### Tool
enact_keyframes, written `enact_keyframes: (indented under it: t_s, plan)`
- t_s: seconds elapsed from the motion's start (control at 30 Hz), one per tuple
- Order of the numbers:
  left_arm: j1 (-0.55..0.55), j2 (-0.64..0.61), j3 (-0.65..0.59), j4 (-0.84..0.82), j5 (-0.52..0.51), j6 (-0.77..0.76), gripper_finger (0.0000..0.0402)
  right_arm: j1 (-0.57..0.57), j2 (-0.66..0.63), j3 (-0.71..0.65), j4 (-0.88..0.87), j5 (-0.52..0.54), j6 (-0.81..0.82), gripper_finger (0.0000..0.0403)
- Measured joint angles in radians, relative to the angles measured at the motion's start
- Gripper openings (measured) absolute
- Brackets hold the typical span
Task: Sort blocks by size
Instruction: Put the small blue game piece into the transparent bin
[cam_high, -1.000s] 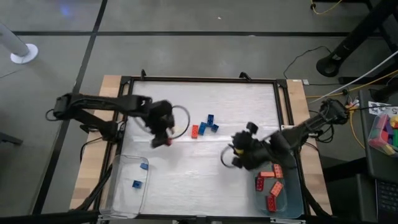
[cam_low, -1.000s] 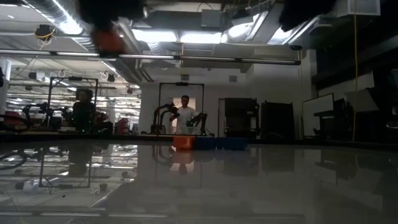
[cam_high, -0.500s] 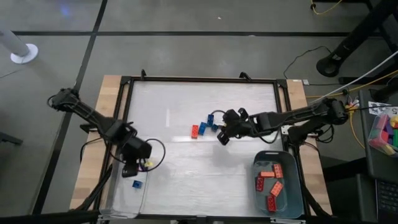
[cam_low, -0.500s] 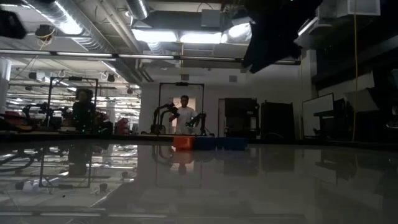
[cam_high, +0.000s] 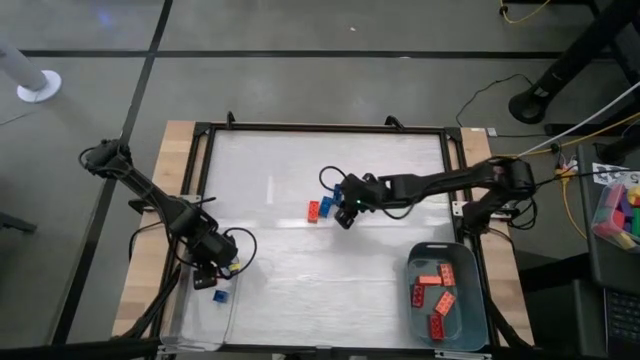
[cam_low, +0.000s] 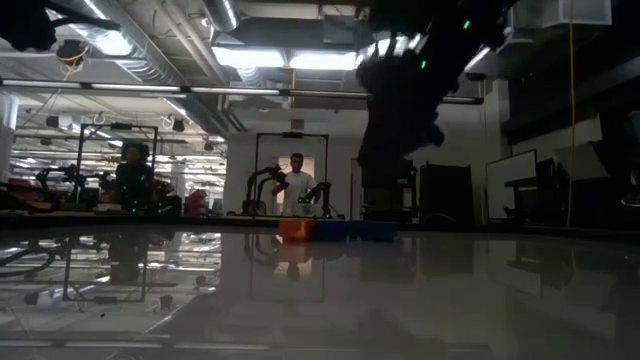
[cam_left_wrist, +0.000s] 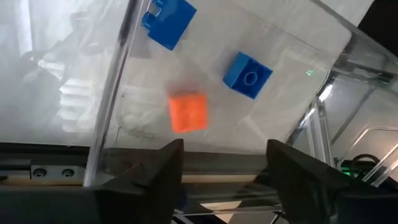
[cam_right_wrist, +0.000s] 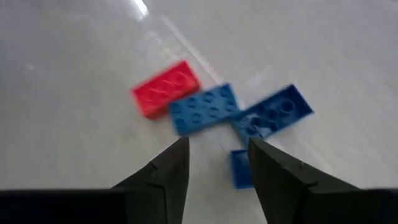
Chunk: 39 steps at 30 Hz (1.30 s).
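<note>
My left gripper hangs open over the clear left tray. Below its fingers a small orange block shows blurred inside the tray, near two small blue blocks. Whether the orange block rests on the tray floor I cannot tell. My right gripper stands open at mid-table over a cluster of blocks: a long red one, a long blue one, another blue one and a small blue one. All of these lie flat on the table. Nothing is between the right gripper's fingers.
The grey right tray at the near right holds several long red and orange blocks. A black frame rims the table. Pink, green and yellow bricks lie off the table to the right. A person stands far behind.
My left gripper has swung from mid-table toward the near left edge and down to the clear tray, carrying the orange block, which is now free of its fingers. My right gripper has gone from beside the grey tray toward the far left, down to the block cluster.
</note>
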Motion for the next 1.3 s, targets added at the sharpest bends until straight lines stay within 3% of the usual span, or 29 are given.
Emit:
enact_keyframes:
  t_s: [0.4, 0.53, 0.9, 1.03, 1.23, 1.3]
  plan:
    - [0.0, 0.0, -0.007, 0.002, 0.0, 0.031, 0.0223, -0.09, 0.081, 0.0, -0.029, -0.083, -0.047, 0.0258]
    - [0.0, 0.0, -0.007, 0.002, 0.0, 0.031, 0.0223, -0.085, 0.095, 0.0, -0.071, -0.064, -0.116, 0.0265]
    - [0.003, 0.0, -0.006, 0.004, -0.007, 0.04, 0.0224, -0.08, 0.212, 0.001, -0.052, -0.086, -0.12, 0.0266]
    - [0.003, 0.0, -0.006, 0.004, -0.019, 0.057, 0.0224, -0.079, 0.227, 0.004, -0.049, -0.087, -0.12, 0.0238]
    - [0.003, 0.0, -0.006, 0.01, -0.108, 0.086, 0.0224, -0.08, 0.225, 0.003, -0.043, -0.115, -0.121, 0.0136]
    - [0.003, 0.0, -0.006, 0.015, -0.131, 0.086, 0.0224, -0.08, 0.225, 0.01, -0.05, -0.127, -0.121, 0.0134]
